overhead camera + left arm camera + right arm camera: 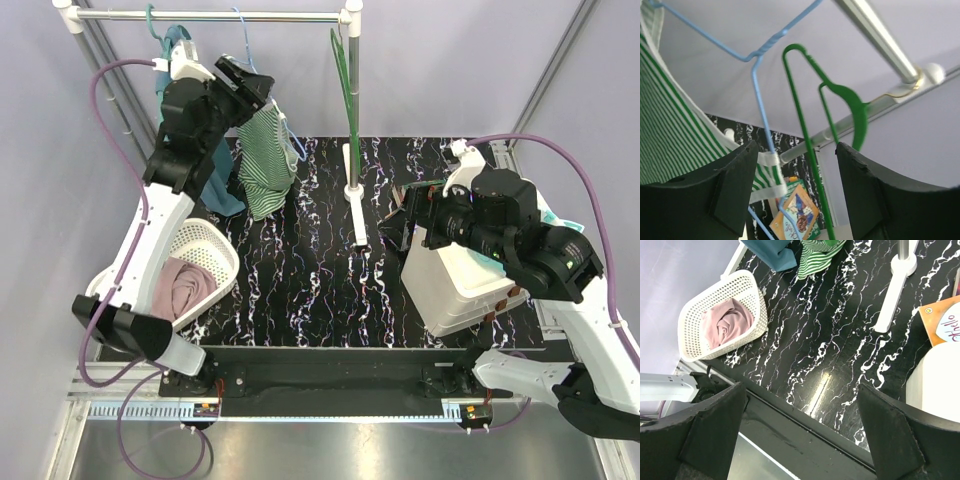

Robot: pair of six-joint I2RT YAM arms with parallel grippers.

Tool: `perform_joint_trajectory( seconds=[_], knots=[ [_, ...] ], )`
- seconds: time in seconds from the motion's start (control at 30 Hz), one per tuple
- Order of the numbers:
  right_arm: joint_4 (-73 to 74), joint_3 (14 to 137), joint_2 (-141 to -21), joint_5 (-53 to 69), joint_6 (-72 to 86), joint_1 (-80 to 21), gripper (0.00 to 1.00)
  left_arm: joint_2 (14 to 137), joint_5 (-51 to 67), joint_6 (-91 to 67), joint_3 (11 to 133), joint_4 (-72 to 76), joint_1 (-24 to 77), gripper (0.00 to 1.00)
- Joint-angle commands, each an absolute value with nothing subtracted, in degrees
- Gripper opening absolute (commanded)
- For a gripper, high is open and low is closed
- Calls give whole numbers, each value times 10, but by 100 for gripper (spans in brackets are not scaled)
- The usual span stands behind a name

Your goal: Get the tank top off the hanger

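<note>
The green-and-white striped tank top [265,160] hangs on a blue wire hanger [293,140] from the rack rail. My left gripper [262,95] is raised to the top of the garment and is open. In the left wrist view the blue hanger wire [757,95] and the white-edged strap of the tank top [670,130] pass between the spread fingers, close to the left finger [732,185]; my left gripper [795,150] holds nothing. My right gripper [405,215] is open and empty over the table's right half [802,390]. The tank top's hem shows in the right wrist view [817,255].
An empty green hanger [347,90] hangs right of the tank top [805,125]. A teal garment [175,45] hangs at the left. A white basket [225,245] holds a pink garment [185,285]. A white bin [455,285] is under the right arm. The rack's foot [355,200] stands mid-table.
</note>
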State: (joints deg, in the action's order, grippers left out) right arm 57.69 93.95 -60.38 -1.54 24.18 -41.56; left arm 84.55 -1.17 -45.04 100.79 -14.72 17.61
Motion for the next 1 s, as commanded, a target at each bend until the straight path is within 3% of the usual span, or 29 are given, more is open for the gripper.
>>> perform_joint_trajectory(
  seconds=[0.0,0.47,0.77,0.97],
  knots=[
    [554,958,-598,-40,231,-414,99,865,-54,-429,1039,-138,171,65],
    [575,965,-574,-71,248,-415,100,942,-10,-481,1072,-102,147,40],
    [578,965,-565,-76,254,-414,100,962,25,-486,1096,-77,140,32],
    [580,973,-566,-73,257,-414,100,967,45,-490,1105,-73,133,8]
  ],
)
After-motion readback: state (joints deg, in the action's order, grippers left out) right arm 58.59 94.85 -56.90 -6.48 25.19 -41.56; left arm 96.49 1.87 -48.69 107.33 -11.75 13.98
